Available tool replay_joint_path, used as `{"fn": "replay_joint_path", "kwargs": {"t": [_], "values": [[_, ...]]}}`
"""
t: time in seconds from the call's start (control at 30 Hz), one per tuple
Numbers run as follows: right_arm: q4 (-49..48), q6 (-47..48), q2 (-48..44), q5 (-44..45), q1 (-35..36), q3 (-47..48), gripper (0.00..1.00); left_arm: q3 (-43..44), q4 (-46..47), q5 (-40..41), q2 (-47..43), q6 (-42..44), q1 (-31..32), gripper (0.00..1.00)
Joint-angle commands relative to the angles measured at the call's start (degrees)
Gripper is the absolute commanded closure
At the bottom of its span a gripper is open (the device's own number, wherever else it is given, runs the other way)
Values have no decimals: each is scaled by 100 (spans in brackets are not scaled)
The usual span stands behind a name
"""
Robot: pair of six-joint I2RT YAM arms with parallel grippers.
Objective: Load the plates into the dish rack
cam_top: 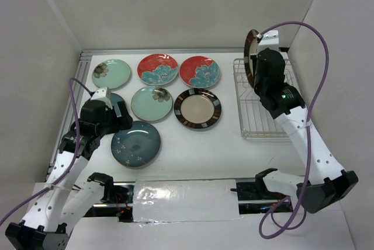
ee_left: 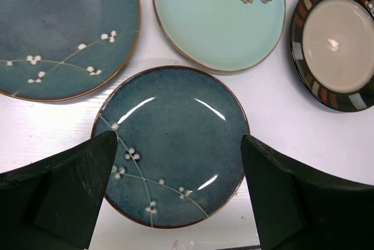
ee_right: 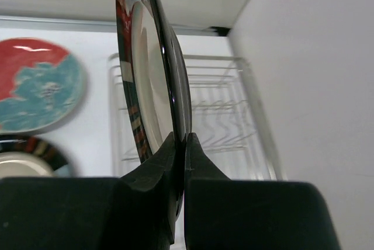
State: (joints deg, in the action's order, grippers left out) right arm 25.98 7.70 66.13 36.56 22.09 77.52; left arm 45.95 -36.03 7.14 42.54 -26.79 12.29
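My right gripper (cam_top: 255,66) is shut on the rim of a beige plate with a dark striped rim (cam_top: 250,51) and holds it upright on edge above the far end of the silver wire dish rack (cam_top: 260,115). In the right wrist view the fingers (ee_right: 158,165) pinch the plate (ee_right: 146,69) over the rack (ee_right: 228,115). My left gripper (ee_left: 178,197) is open and hovers over a speckled dark teal plate (ee_left: 169,139), touching nothing. That plate (cam_top: 136,143) lies at the table's near left, below the gripper (cam_top: 120,122).
Flat on the table lie two red plates with blue flowers (cam_top: 158,69) (cam_top: 200,71), two mint plates (cam_top: 111,73) (cam_top: 151,103), a second striped-rim plate (cam_top: 198,108) and a second teal plate (ee_left: 58,28) partly under my left arm. White walls close in at back and sides.
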Motion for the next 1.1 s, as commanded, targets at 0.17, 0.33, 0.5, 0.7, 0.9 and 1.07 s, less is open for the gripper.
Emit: {"fn": "replay_joint_path", "kwargs": {"t": [0.17,0.33,0.5,0.7,0.9,1.07], "values": [[-2264,1374,-101,-384,-1336,-9,100,89,44,-300,245,-204,265,0],[-2246,724,155,-1773,-3243,71,100,300,219,-406,702,-204,265,0],[-2352,749,629,-2557,-3879,71,100,624,342,-301,1308,-204,265,0],[-2765,750,954,-2864,-4405,-79,100,696,640,-301,1625,-37,265,0],[-2817,969,1183,-2812,-4459,-79,100,511,694,-353,1556,77,265,0],[-2870,1102,1183,-2865,-4511,-131,100,511,747,-476,1555,77,265,0]]}}
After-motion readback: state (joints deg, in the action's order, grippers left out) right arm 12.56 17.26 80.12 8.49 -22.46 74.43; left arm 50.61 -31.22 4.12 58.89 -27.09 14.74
